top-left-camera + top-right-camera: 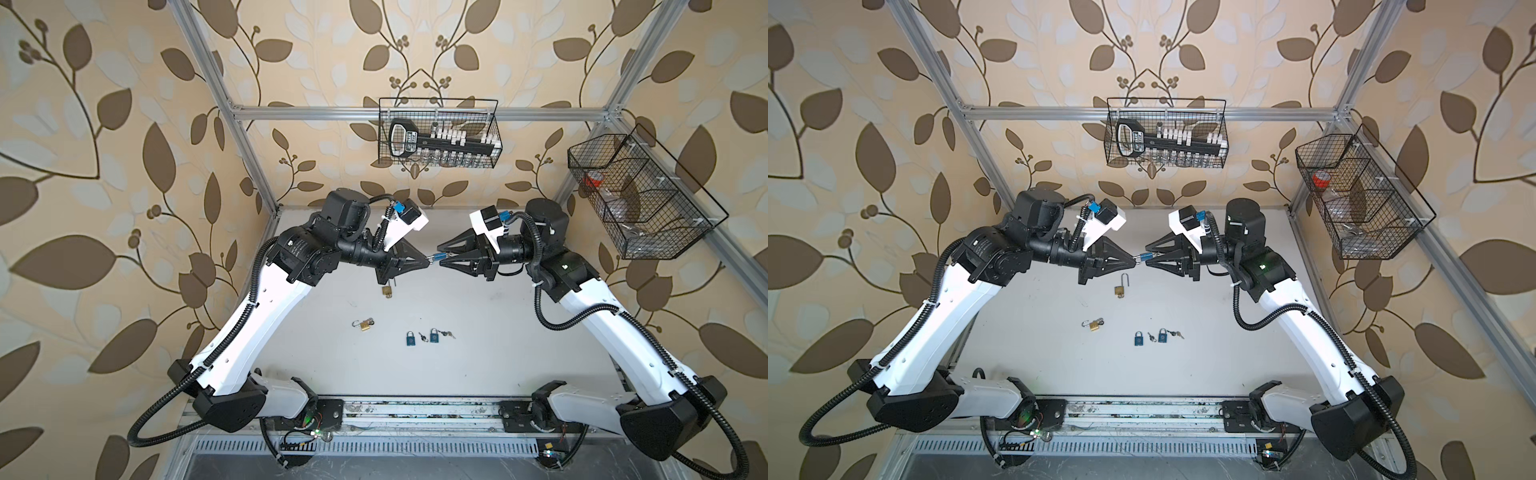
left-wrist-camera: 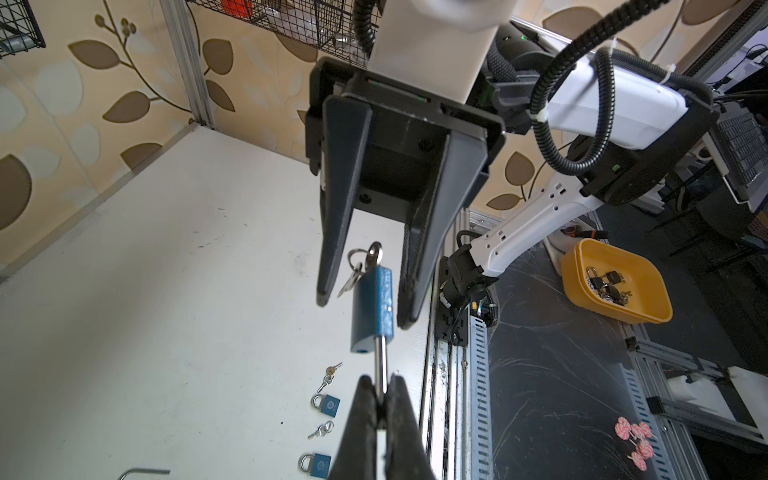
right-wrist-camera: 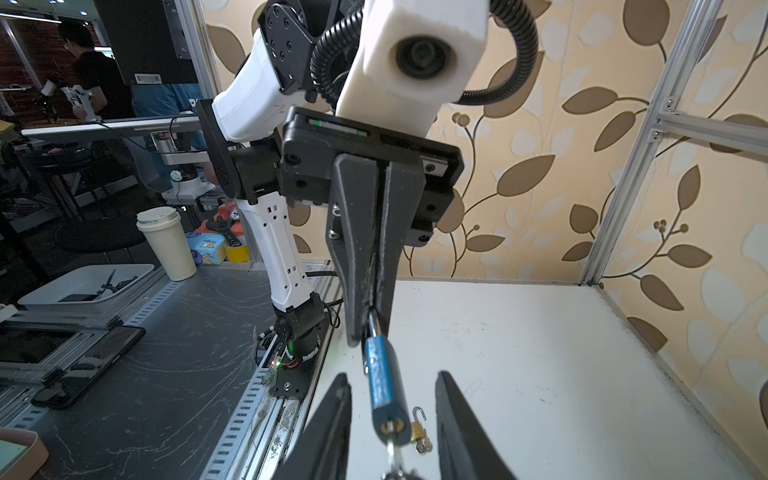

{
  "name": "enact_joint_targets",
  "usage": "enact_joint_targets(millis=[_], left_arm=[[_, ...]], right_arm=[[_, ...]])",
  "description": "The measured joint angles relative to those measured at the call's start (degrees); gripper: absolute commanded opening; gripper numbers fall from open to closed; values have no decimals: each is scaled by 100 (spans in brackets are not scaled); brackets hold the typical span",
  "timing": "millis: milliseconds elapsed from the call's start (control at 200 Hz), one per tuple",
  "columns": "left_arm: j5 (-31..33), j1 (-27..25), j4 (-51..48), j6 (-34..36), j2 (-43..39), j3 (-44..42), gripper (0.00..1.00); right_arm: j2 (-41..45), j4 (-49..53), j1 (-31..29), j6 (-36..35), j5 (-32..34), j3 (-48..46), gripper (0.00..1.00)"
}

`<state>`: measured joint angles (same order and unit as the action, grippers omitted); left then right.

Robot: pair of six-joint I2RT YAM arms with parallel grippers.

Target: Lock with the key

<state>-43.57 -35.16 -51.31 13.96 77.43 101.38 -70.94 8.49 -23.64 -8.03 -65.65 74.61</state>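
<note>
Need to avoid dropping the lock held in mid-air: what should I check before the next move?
1. Clamp of left gripper on the shackle: ok, shut tight.
2. Place of blue padlock inside right gripper: ok.
3. Contact of its fingers with the padlock body: not ok, gaps on both sides.
4. Seat of key in the keyhole: ok.
5. Free leg of the shackle in its hole: not ok, the hole looks empty.
6. Turn of the key: cannot tell.
</note>
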Motion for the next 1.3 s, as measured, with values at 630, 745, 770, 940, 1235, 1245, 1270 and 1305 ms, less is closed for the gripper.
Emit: enact_joint_targets(millis=[630,745,770,940,1235,1245,1270,1305], left_arm=[[494,-13,450,-192,-254,-313,0],[809,-33,708,-247,-531,-645,2],[859,-44,734,-256,-588,-699,4],[1213,-39,1008,-254,-863,-850,29],[1397,-33,1467,-444,-1113,-994,53],[1392,-26,1475,-426,-1121,-994,54],[1362,-4,1495,-472,-1141,-997,56],[1311,0,1523,-490,-1169,-999,58]], right_arm=[[9,-284,-39,730,-11,-68,0],[9,-942,-160,1685,50,-332,0],[9,-1038,-192,1843,57,-374,0],[13,-1360,-367,2605,170,-411,0],[138,-1346,-374,2796,293,-411,0],[146,-1344,-374,2796,297,-411,0],[160,-1344,-374,2802,306,-411,0],[179,-1344,-374,2817,308,-407,0]])
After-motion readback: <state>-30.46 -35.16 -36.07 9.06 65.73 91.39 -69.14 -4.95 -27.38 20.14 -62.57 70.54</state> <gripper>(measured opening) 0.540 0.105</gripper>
